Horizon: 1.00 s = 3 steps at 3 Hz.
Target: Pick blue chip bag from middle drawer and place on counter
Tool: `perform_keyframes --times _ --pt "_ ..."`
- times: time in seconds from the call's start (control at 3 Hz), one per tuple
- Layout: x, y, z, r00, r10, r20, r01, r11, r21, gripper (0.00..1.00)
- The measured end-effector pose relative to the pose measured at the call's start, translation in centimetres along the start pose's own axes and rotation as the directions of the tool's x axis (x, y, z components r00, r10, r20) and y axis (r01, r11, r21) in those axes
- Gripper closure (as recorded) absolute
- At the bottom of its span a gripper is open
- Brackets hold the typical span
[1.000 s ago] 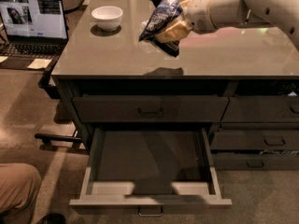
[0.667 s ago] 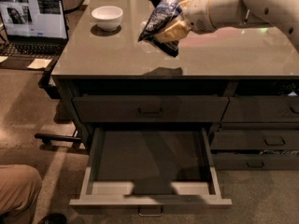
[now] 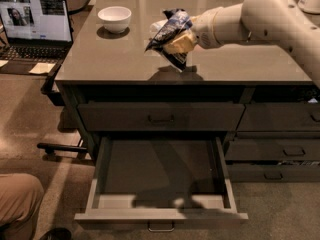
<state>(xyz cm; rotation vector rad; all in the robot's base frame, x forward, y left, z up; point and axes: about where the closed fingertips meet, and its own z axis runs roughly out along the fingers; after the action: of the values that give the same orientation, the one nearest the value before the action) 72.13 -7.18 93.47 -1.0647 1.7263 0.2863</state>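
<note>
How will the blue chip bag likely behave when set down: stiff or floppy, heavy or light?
Probably floppy: the blue chip bag looks crumpled and sags below the end effector holding it above the counter. Likely light: one pinch carries it. Its foil may slide on the glossy top.

Table (image 3: pixel 100 59): glossy grey-brown top, reflective. Lying on it: one white bowl (image 3: pixel 114 18), empty, near the far left edge. Over its front middle: gripper (image 3: pixel 181 43), jaws clamped on the blue chip bag (image 3: pixel 169 31), shadow beneath.
</note>
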Motion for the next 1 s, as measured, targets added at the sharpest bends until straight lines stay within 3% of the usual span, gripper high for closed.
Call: perform_keyframes --times 0.33,0.67,1.0 --pt "1.9 -2.5 1.9 0.994 0.102 -0.029 -0.097 0.9871 0.127 1.0" --pt "3.0 -5.9 3.3 0.985 0.171 -0.027 -0.158 0.9528 0.259 1.0" --pt "4.5 -8.3 4.5 0.963 0.269 -0.033 -0.244 0.9115 0.331 0.86"
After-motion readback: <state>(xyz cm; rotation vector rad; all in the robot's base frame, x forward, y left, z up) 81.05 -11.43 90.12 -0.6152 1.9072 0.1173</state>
